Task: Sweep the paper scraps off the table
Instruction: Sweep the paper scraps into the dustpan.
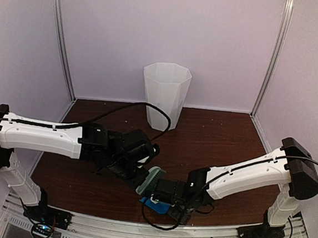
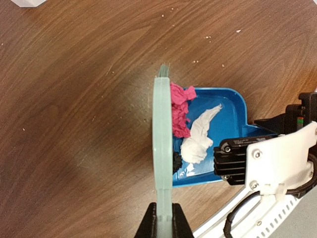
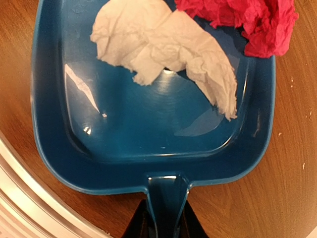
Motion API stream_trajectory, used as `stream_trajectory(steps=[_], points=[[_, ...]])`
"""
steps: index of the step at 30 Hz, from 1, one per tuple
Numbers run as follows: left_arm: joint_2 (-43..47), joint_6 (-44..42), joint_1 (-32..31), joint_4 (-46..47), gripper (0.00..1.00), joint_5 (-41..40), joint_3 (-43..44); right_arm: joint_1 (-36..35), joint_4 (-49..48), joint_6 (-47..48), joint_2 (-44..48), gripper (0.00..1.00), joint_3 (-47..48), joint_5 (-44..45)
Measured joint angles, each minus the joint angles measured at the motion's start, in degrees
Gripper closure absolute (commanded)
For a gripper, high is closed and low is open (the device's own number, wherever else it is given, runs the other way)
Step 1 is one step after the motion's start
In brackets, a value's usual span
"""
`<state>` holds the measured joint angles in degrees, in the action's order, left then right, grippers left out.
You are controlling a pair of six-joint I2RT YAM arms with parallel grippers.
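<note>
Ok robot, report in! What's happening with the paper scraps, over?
Left gripper shut on mint-green hand brush. Right gripper shut on blue dustpan handle. Pink and white paper scraps inside the pan, brush at its mouth. Nothing blocking; tiny specks on table.

Dustpan [image 3: 124,148]: blue plastic, glossy, lying flat, short handle at its near side
Hand brush [image 2: 162,144]: mint green, seen edge-on, set across the dustpan's open mouth
Bin [image 1: 165,94]: white, faceted, upright, open-topped, back centre
Walls [image 1: 155,29]: pale lilac, with metal corner posts [image 1: 63,38]
</note>
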<state>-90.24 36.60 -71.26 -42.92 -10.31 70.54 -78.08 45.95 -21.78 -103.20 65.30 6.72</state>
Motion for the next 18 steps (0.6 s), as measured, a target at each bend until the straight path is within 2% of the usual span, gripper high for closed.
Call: stream_trajectory(steps=[18], points=[[3.80,0.57,-0.48,3.91,1.00,3.58,-0.83,0.00,-9.60,-1.73,3.26,1.00,-6.29,1.33]])
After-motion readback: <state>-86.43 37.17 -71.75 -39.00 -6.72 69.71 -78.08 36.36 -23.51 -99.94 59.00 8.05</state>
